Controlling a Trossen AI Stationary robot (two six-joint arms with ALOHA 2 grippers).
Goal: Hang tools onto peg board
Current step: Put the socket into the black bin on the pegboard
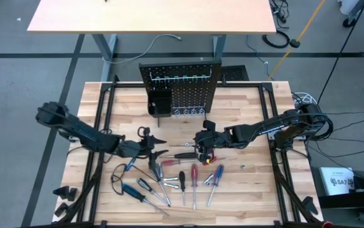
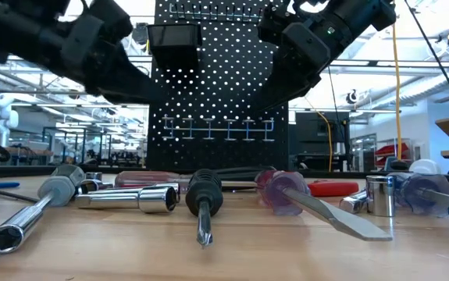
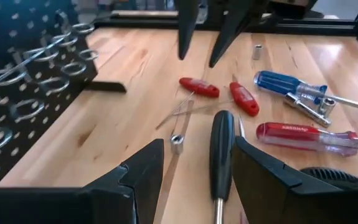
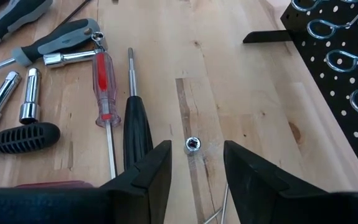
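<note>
From above, the peg board (image 1: 180, 88) is seen standing upright at the far edge of the table (image 1: 245, 183), with a small black bin (image 1: 159, 102) fixed to its left part. The left claw (image 1: 151, 147) and the right claw (image 1: 202, 147) are held low over the middle of the table, facing each other, in front of the board. Most of the tools (image 1: 169, 180) are spread on the near side of both claws.

At table height, the peg board (image 2: 222, 86) is seen behind the row of tools (image 2: 201, 199), with both arms reaching in from above before it.

Through the left wrist camera, the left claw (image 3: 197, 171) is seen spread open and empty, with a black handle (image 3: 221, 146) lying between its fingers (image 3: 144, 168) and a small nut (image 3: 177, 144) just beside it. Red-handled tools (image 3: 222, 93) lie ahead, and the right arm's fingertips (image 3: 188, 28) hang beyond them.

Through the right wrist camera, the right claw (image 4: 197, 165) is seen parted with nothing gripped. The nut (image 4: 193, 144) lies just ahead of the gap, a black handle (image 4: 137, 127) is beside one finger, and the board's hooks (image 4: 340, 43) are off to the side.
</note>
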